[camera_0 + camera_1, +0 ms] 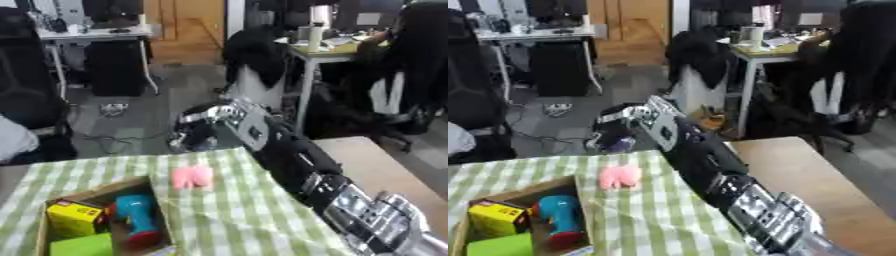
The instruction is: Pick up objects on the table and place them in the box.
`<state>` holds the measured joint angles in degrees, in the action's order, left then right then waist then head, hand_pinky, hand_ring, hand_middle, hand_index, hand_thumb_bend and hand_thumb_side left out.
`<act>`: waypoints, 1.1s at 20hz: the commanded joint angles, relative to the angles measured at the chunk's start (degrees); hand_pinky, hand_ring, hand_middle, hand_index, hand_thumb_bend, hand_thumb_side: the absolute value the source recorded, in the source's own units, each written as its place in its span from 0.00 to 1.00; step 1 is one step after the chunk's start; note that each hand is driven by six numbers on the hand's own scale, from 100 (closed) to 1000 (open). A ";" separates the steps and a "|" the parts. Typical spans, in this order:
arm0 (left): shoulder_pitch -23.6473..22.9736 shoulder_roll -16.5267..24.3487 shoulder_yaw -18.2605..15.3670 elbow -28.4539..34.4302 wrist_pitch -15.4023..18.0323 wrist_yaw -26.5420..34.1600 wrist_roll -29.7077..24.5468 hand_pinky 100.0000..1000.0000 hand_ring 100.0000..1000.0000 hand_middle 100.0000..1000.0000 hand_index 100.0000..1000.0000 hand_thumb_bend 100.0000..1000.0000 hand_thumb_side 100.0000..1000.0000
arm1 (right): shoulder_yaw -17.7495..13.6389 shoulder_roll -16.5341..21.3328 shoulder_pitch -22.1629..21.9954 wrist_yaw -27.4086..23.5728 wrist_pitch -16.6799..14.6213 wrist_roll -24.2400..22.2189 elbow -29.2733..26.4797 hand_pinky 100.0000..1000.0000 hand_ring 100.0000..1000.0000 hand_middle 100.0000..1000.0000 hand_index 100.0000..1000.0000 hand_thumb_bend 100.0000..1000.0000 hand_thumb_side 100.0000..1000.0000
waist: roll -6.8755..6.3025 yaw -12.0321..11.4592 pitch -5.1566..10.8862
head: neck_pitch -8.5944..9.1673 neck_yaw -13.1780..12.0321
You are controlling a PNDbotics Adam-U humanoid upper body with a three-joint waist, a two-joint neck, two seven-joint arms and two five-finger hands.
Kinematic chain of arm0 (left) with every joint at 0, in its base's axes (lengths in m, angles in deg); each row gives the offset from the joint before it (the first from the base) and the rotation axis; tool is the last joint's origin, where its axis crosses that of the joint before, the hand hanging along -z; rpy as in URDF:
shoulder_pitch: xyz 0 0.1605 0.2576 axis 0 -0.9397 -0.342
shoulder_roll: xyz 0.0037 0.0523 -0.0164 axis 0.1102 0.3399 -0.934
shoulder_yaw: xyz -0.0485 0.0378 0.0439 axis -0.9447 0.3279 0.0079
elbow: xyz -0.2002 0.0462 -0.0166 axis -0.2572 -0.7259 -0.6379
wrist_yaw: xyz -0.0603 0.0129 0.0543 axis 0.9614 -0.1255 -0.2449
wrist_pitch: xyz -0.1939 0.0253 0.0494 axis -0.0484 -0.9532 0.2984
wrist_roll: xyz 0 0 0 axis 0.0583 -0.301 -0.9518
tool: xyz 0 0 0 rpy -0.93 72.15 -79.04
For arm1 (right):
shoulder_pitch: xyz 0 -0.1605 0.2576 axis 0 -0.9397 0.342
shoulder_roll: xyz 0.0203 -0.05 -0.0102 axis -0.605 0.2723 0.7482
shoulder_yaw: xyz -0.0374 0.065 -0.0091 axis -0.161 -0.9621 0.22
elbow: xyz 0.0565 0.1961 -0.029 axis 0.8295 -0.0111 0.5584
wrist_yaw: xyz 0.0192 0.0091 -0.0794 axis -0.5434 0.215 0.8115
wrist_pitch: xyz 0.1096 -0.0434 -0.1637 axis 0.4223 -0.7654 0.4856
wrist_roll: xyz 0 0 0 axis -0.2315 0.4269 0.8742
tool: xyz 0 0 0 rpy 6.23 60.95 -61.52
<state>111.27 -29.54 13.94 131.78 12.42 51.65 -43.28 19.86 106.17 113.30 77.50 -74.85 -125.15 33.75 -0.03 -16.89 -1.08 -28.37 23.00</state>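
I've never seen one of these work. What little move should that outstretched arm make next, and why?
Probably move the right hand forward and down toward the pink object. The hand is in the air above the table, and that object lies on the checked cloth outside the box, which already holds several things.

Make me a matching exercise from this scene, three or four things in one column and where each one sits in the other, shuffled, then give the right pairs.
Things:
1. Pink soft object
2. Yellow carton
3. Blue and red toy
4. Right robot hand

Places:
A. In the cardboard box, left side
B. In the air above the table, fingers curled
C. On the green checked cloth, outside the box
D. In the box, right of the carton

Pairs: 1-C, 2-A, 3-D, 4-B
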 commanded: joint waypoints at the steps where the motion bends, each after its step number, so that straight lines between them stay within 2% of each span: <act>1: 0.53 0.88 0.02 0.77 0.12 -0.22 0.38 0.81 0.86 0.81 0.84 0.17 1.00 | -0.29 1.97 2.02 -3.11 1.97 5.28 -3.43 0.00 0.00 0.00 0.41 0.00 0.64 | 0.67 0.05 1.33 | 1.02 -0.33; 5: 0.62 0.67 0.12 0.77 0.14 -0.22 0.45 0.81 0.86 0.81 0.84 0.17 1.00 | 0.53 1.34 2.57 -4.71 4.35 13.59 -5.56 0.00 0.00 0.00 0.40 0.00 0.65 | 0.62 -0.14 1.17 | 1.61 1.89; 7: 0.71 0.53 0.20 0.77 0.14 -0.19 0.44 0.81 0.86 0.81 0.84 0.17 1.00 | 1.56 0.53 2.83 -4.34 4.68 16.15 -6.32 0.00 0.00 0.00 0.40 0.00 0.65 | 0.62 -0.37 1.11 | 2.00 3.99; 15: 1.10 -0.17 0.54 0.77 0.43 0.13 0.44 0.81 0.86 0.81 0.84 0.17 1.00 | 3.09 -3.65 4.11 -3.07 4.91 22.09 -7.88 0.00 0.00 0.00 0.39 0.00 0.66 | 0.79 -1.72 0.92 | 3.34 10.50; 18: 1.15 -0.46 0.65 0.77 0.56 0.23 0.49 0.81 0.86 0.81 0.84 0.17 1.00 | 3.66 -4.93 4.30 -2.95 4.26 25.98 -8.58 0.00 0.00 0.00 0.39 0.00 0.66 | 1.03 -2.35 0.85 | 3.71 13.35; 22: 1.23 -0.70 0.69 0.77 0.72 0.30 0.55 0.81 0.86 0.81 0.84 0.17 1.00 | 4.59 -6.24 4.04 -3.29 3.09 28.47 -8.86 0.00 0.00 0.00 0.39 0.00 0.66 | 1.27 -3.00 0.74 | 4.05 15.94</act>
<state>111.46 -30.13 14.34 131.78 12.51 51.77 -43.23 24.52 99.62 115.80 74.15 -71.47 -97.65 26.26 0.52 -19.89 -1.08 -24.96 38.09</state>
